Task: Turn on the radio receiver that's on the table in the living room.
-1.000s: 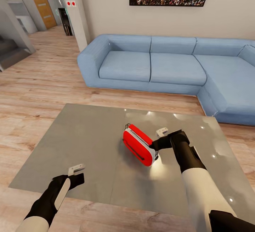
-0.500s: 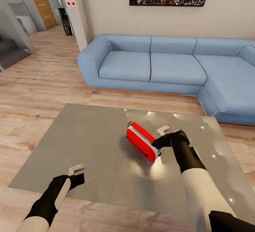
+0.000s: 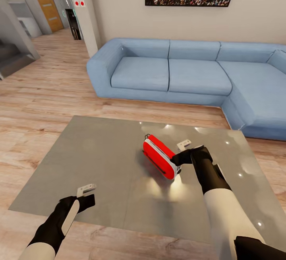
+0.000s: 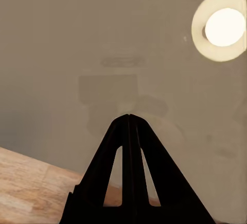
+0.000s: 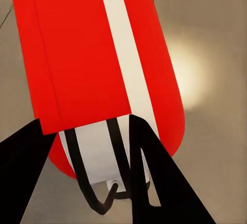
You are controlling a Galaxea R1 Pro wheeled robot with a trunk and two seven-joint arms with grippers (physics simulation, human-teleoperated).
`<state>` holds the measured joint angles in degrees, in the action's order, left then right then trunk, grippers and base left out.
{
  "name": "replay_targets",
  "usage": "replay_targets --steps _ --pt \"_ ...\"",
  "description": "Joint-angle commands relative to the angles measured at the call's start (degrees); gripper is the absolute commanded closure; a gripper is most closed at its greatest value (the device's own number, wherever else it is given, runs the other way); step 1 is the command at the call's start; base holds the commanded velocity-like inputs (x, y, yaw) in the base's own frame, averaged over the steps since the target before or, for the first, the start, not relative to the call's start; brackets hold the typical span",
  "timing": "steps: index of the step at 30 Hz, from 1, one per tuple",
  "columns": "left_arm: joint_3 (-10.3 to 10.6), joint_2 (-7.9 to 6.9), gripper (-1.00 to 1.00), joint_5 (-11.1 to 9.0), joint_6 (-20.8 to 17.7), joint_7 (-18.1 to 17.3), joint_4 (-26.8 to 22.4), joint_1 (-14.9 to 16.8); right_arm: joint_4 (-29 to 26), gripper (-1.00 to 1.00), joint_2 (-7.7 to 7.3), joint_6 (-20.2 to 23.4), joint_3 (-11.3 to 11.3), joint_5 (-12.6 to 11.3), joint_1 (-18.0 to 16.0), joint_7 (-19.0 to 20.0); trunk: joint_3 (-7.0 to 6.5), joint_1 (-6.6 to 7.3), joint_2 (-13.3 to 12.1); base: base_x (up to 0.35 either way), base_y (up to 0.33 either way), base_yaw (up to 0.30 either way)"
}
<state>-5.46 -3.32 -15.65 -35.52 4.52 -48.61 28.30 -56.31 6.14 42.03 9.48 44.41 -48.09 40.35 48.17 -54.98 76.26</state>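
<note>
Tipped further since a second ago, the radio receiver (image 3: 160, 157) is held between the fingers of the right hand (image 3: 179, 157); left hand (image 3: 85, 195), closed and empty, hovers over the table (image 3: 99, 156).

Both arms: white rounded forearm shells, black wrist sections, black joint at right elbow edge. Left hand (image 3: 85, 190) black with a pale grey finger tip and a white strip along the wrist. Right hand (image 3: 180, 153) black, same grey tip. In wrist views fingers (image 4: 128, 172) are flat black tapering wedges.
</note>
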Motion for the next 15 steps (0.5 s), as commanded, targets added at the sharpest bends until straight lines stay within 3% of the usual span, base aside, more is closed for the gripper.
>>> replay_targets --steps 1,12,15 --pt "0.01 0.03 1.00 0.01 0.01 0.02 0.01 0.04 0.25 1.00 0.01 -0.03 0.01 0.24 0.04 0.08 0.19 -0.24 0.41 0.000 0.000 0.000" --pt "0.01 0.07 1.00 0.01 0.01 0.01 0.01 0.00 0.32 1.00 0.01 -0.09 0.01 0.22 0.05 0.08 2.17 -2.65 4.82 0.000 0.000 0.000" --pt "0.01 0.05 1.00 0.01 0.01 0.02 0.01 0.00 0.32 1.00 0.01 -0.08 0.01 0.19 0.06 0.08 2.17 -2.65 4.82 0.000 0.000 0.000"
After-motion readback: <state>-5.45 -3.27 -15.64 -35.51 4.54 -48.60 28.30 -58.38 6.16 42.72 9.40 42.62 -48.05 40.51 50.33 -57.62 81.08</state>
